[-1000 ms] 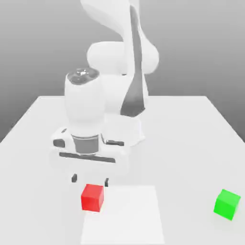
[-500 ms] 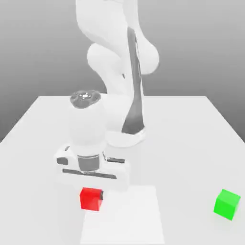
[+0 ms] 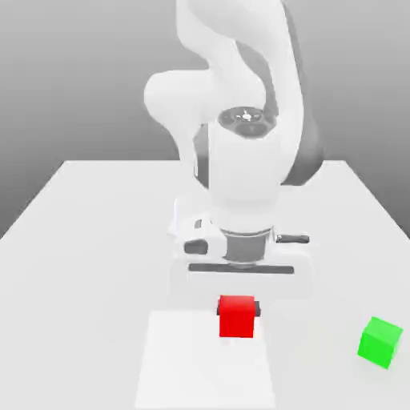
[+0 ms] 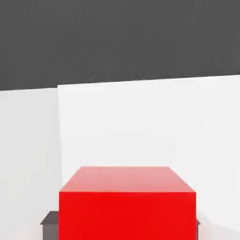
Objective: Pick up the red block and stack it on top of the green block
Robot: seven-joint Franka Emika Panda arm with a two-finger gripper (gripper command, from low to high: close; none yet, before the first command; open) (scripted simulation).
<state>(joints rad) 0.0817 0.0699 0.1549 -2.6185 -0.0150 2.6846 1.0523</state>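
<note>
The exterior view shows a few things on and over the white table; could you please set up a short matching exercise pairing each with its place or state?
Things:
1. small matte bright-red cube
2. small matte bright-green cube
3. claw
4. paler white square patch on the table

Places or states:
A. alone near the exterior view's right edge
B. flat on the table under the claw
C. shut on a cube
D. gripped between two dark fingers

Pairs: 1-D, 2-A, 3-C, 4-B
</note>
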